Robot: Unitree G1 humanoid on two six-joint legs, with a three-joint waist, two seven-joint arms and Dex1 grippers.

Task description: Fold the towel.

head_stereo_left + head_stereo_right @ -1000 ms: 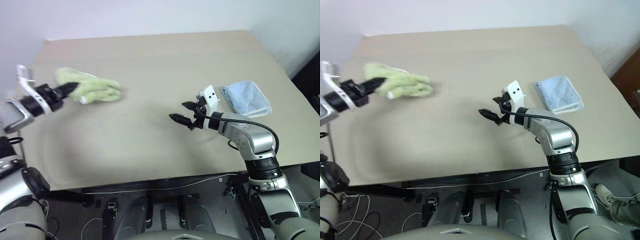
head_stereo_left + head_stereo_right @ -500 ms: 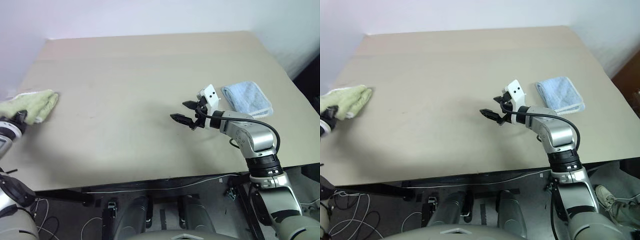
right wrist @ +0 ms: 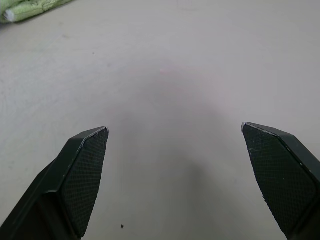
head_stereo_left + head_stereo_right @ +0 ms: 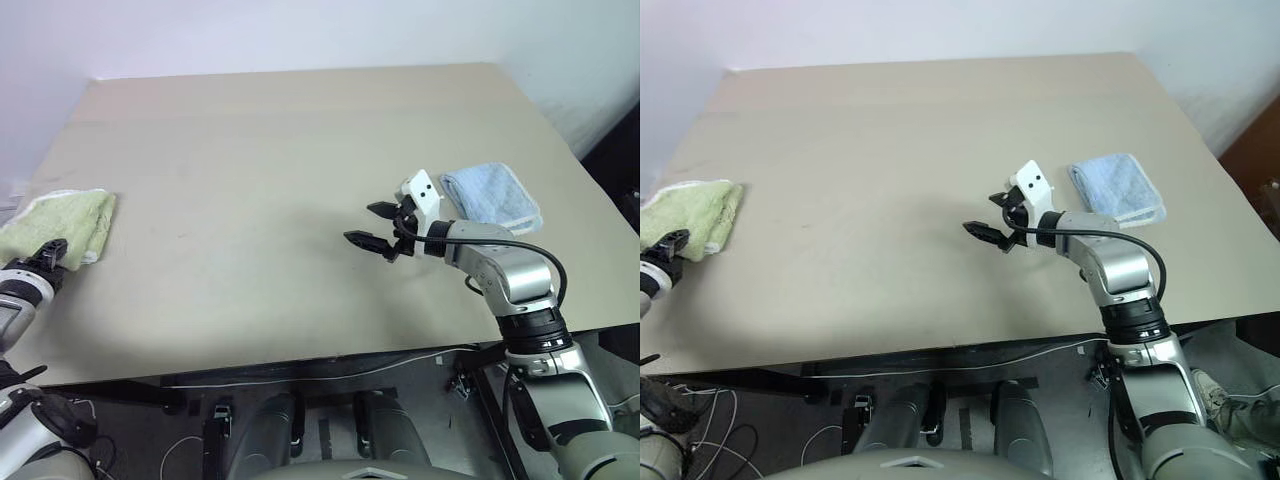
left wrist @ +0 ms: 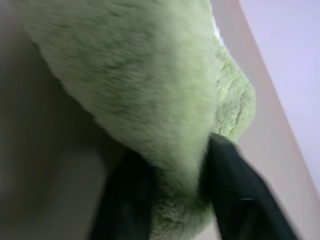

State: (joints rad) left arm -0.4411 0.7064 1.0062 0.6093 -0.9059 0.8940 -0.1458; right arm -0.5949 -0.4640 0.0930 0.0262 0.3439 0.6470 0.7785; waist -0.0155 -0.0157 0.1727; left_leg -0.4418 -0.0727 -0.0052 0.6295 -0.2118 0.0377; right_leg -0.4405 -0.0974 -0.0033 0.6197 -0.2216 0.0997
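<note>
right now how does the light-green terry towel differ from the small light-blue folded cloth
The light-green terry towel lies at the table's left edge; the light-blue folded cloth lies near the right edge. The left gripper has its fingers on either side of the towel's end, while the cloth lies untouched, just beyond the open right gripper. The towel looks thick and bunched; the cloth is flatter and neater. Both are folded and rest on the tan table.

My head pair looks down over the whole desk (image 4: 300,150); my left wrist camera presses against the towel (image 5: 150,90), which my right glimpses far off.
</note>
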